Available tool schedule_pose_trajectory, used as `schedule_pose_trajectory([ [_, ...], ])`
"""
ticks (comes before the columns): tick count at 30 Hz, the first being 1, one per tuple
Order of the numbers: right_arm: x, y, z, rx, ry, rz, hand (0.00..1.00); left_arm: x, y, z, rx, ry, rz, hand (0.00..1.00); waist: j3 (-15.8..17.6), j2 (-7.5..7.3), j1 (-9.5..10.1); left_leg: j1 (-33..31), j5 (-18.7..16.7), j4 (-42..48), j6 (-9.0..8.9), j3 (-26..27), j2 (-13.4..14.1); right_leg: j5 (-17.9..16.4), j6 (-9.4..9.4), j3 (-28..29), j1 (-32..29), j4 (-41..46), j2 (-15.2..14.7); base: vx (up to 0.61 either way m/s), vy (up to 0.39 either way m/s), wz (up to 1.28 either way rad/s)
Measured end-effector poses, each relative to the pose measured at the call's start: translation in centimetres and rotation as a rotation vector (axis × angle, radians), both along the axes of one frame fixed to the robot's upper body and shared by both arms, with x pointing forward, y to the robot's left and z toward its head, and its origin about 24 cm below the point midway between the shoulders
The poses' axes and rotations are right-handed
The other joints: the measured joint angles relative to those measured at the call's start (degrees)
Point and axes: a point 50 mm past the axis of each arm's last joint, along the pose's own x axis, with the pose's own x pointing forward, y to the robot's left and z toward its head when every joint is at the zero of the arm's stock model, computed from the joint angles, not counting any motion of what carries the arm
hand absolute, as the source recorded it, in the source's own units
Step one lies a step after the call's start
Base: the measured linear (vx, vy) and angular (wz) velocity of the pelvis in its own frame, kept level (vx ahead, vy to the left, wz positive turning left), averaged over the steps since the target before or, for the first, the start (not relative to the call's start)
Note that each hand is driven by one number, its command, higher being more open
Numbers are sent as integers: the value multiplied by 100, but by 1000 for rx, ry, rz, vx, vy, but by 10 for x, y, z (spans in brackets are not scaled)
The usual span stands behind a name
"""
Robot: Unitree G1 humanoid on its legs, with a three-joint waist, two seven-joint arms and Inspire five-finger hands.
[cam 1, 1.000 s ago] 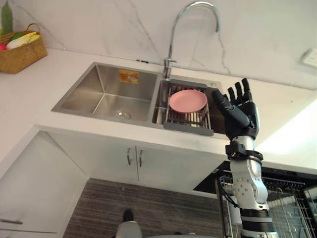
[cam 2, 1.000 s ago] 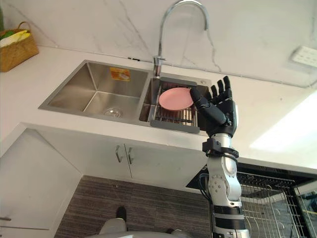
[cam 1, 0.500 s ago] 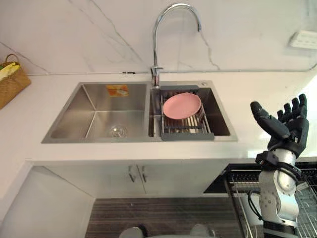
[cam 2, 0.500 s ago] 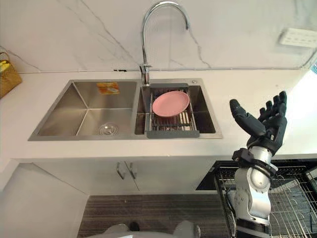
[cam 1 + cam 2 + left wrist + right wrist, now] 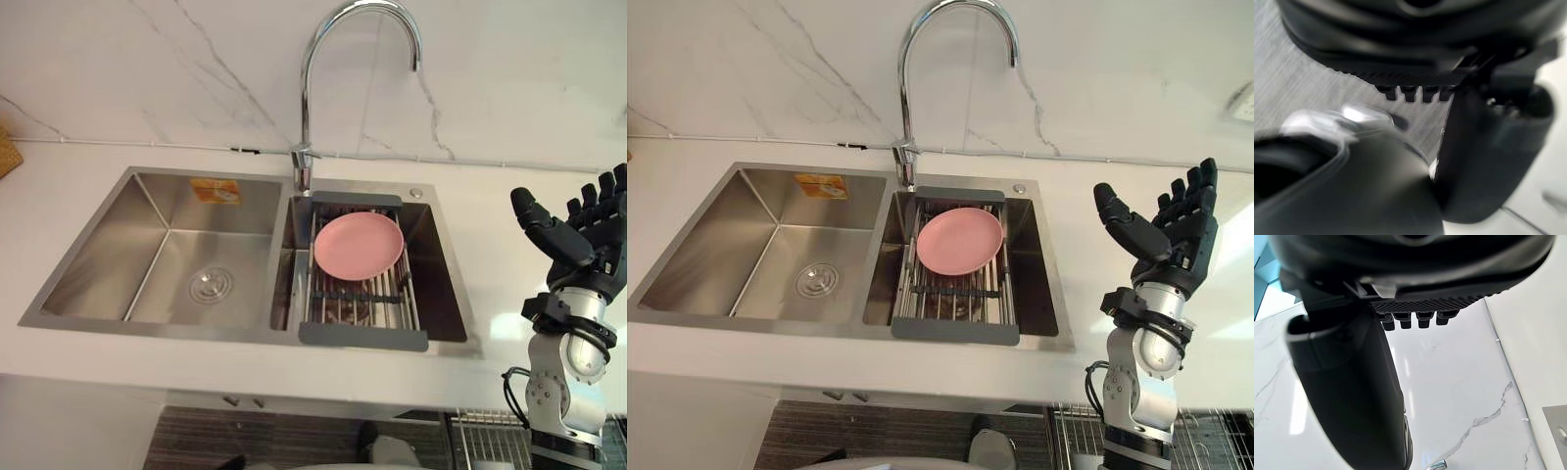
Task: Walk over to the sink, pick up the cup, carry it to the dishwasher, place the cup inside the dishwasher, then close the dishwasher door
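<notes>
what we find in the sink (image 5: 147, 245) is a pink plate (image 5: 359, 246), a shallow round dish and not a cup shape, lying face up on the slatted drain rack (image 5: 362, 337) that spans the sink's right basin, just in front of the faucet (image 5: 306, 108). we judge it light and stiff, smooth and perhaps wet, so slippery, and liable to chip or crack if dropped; its material we cannot tell. lying flat, it offers only its rim, so we would take it at the edge nearest the sink's right side, thumb on top and fingers slid beneath above the slats, and lift without dragging. our right hand (image 5: 580, 243) is raised over the white counter (image 5: 490, 211) to the right of the sink, well apart from the plate, fingers straight and spread, thumb held out, holding nothing. our left hand (image 5: 1400, 49) shows in its wrist view above the floor (image 5: 1303, 98), its fingers seeming straight and empty, though that view is blurred. a wire dishwasher rack (image 5: 1073, 436) peeks out below the sink's right end. against half a second ago the whole view has shifted: the sink sits larger and lower, and the cupboard handles (image 5: 243, 400) beneath it have nearly slid out, which we read as the camera coming closer, not the things moving. the plate lies on the rack as before, and the right hand remains beside the sink's right end with the same open spread.
</notes>
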Motion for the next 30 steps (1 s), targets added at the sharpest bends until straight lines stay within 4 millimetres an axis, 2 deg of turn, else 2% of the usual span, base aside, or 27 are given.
schedule_pose_trajectory([
  [1, 0, 0, -1, 3, 1, -2, 100, 0, 0, 0, 3, -6, 5, 100, 5, -7, 1, -111, -14, 329, 24, 4, 39, -81, -11, -47, 82, 28, -3, 79, -221, 34],
  [2, -1, 0, -1, 6, 3, -5, 100, 4, 2, 1, 11, -29, 17, 100, 29, 31, -2, -407, -42, 1201, 91, 49, 191, -257, -54, -125, 287, 0, 61, 69, -212, 32],
  [3, -1, 0, -2, 11, 3, -6, 100, 9, 2, 3, 15, -58, 29, 100, 115, 112, 6, -749, 80, 2140, 256, 42, 418, -358, -109, -189, 596, -123, 153, 63, -205, 26],
  [4, -1, 1, -3, 18, 5, -8, 100, 11, 2, 3, 17, -69, 35, 100, 152, 137, 14, -884, 183, 2543, 378, 19, 504, -373, -131, -204, 753, -194, 189, 89, -130, 11],
  [5, -1, 2, -5, 36, 6, -13, 100, 13, 1, 3, 13, -82, 36, 100, 182, 116, 31, -985, -80, 2609, 167, -11, 487, -414, -140, -209, 966, -278, 158, 89, -109, 9],
  [7, -3, 2, -5, 40, -15, -26, 100, 22, 4, 7, 30, -112, -23, 100, 226, 169, -53, -1241, -163, 1833, 127, -32, 283, -441, -143, -299, 1007, -336, 98, 84, -47, 14],
  [8, -3, 0, -8, 43, -8, -35, 100, 27, 3, 7, 41, -112, -73, 100, 274, 212, -98, -1336, 130, 1175, 171, -69, 105, -432, -147, -336, 972, -319, 78, 108, 27, 16],
  [9, -3, -3, -13, 51, 12, -45, 100, 29, 0, 7, 37, -116, -105, 100, 333, 277, -117, -1355, 982, 761, 135, -90, -62, -460, -97, -352, 941, -276, 87, 111, 45, 12],
  [11, -1, 1, -20, 77, 32, -40, 100, 29, -3, 6, 25, -122, -111, 100, 380, 287, -22, -1059, 1023, 284, 75, 1, -151, -494, -34, -227, 883, -259, 41, 55, 34, -20],
  [13, 1, 5, -20, 75, 30, -21, 100, 25, -10, 4, -2, -107, -103, 100, 361, 318, -13, -677, 1061, -430, 77, 12, -270, -489, 35, -151, 857, -269, -12, 67, 45, -21],
  [14, 1, 5, -19, 77, 27, -26, 100, 21, -14, 2, -19, -85, -103, 100, 308, 403, -30, -469, 1061, -851, 80, 45, -323, -509, 94, -153, 857, -266, -38, 72, 75, 1],
  [17, -1, 6, -14, 84, 10, -47, 100, 21, -16, 1, -38, -78, -127, 100, 284, 417, -33, -198, 1290, -1515, 219, 150, -532, -438, 261, -137, 837, -281, -190, 88, 89, 2],
  [20, -1, 6, -14, 91, 8, -61, 100, 25, -14, 2, -31, -90, -165, 100, 276, 416, -101, -141, 1373, -1773, 265, 143, -631, -338, 345, -192, 860, -389, -229, 89, 37, 9],
  [24, 0, 7, -17, 96, 24, -55, 100, 25, -14, 2, -28, -91, -167, 100, 274, 417, -133, -136, 1386, -1810, 262, 177, -630, -269, 359, -167, 863, -479, -209, 11, 9, -4],
  [30, 3, 16, -18, 44, 21, 78, 100, 19, -13, 1, -8, -82, -152, 100, 181, 362, -127, -92, 1382, -1825, 256, 471, -549, -35, 363, 99, 839, -855, -73, -53, 9, -26],
])
